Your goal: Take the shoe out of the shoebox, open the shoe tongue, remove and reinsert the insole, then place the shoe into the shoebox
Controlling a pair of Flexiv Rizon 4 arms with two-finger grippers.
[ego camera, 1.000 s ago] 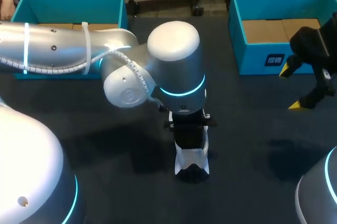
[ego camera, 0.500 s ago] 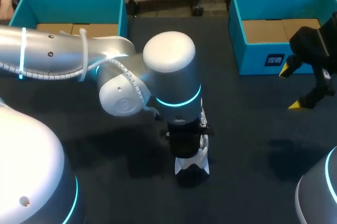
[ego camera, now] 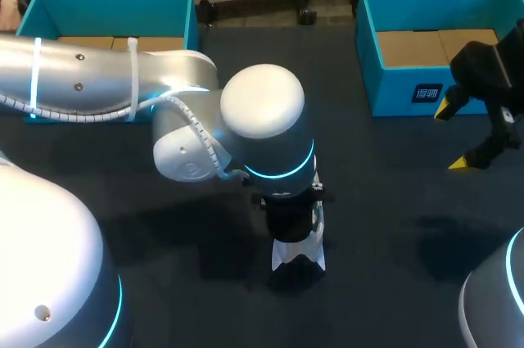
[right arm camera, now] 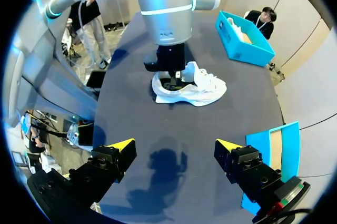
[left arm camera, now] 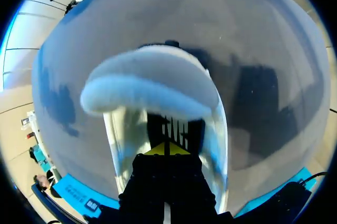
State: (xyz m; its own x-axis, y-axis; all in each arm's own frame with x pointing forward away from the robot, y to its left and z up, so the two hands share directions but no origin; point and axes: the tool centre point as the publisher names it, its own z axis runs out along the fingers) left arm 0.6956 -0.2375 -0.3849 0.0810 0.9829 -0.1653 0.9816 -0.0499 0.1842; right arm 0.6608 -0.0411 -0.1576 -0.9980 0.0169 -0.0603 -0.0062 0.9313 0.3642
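A white shoe (ego camera: 299, 251) lies on the dark table near the middle, its toe toward the back. My left arm (ego camera: 262, 119) stands straight over it. In the left wrist view my left gripper (left arm camera: 167, 149) is shut, its yellow tips together down inside the shoe (left arm camera: 152, 84), under the padded white edge of its opening. Whether the tips pinch anything is hidden. The right wrist view shows the left gripper (right arm camera: 171, 80) in the shoe (right arm camera: 202, 89) from the side. My right gripper (ego camera: 455, 137) hangs open and empty over the table's right side, well away from the shoe.
Two teal shoeboxes stand at the back: one at the left (ego camera: 110, 0), one at the right (ego camera: 401, 90) just behind my right gripper (right arm camera: 174, 147). Both show brown cardboard inside. Bare dark table (ego camera: 393, 233) lies between the shoe and the right gripper.
My left arm's wrist has come down and slightly toward the front over the shoe, which has barely shifted. The right arm has kept still.
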